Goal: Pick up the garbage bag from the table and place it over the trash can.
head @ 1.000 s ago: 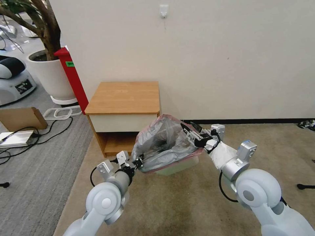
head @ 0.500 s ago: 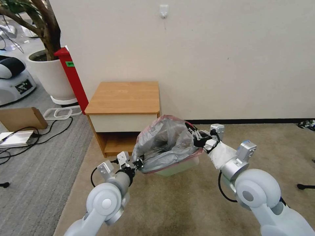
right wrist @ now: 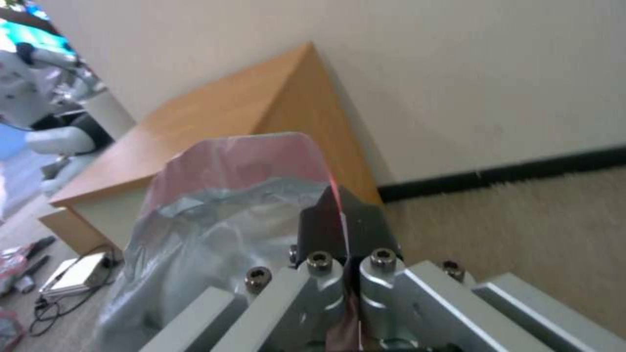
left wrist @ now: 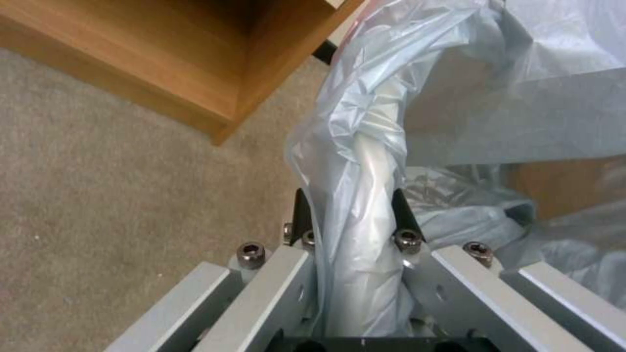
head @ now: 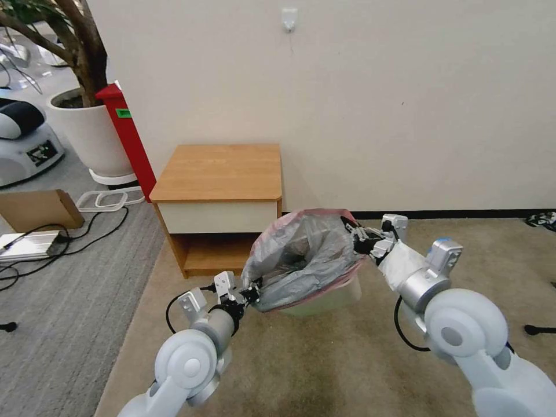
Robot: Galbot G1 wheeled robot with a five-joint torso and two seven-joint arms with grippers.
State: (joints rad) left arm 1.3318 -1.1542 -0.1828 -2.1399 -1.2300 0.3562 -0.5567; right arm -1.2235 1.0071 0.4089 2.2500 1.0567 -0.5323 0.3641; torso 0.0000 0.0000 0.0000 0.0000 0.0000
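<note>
Garbage bag (head: 304, 258) over trash can (head: 330, 298), both end effectors gripping rim

The head camera looks forward and down across carpet to the wall, taking in the counter (head: 220, 174), bag (head: 301, 260) and both arms. The left wrist camera sits very close behind the left hand (left wrist: 349, 215), facing the bag (left wrist: 365, 146). The right wrist camera looks along the right hand (right wrist: 344, 220) toward counter (right wrist: 215, 122) and wall.
</note>
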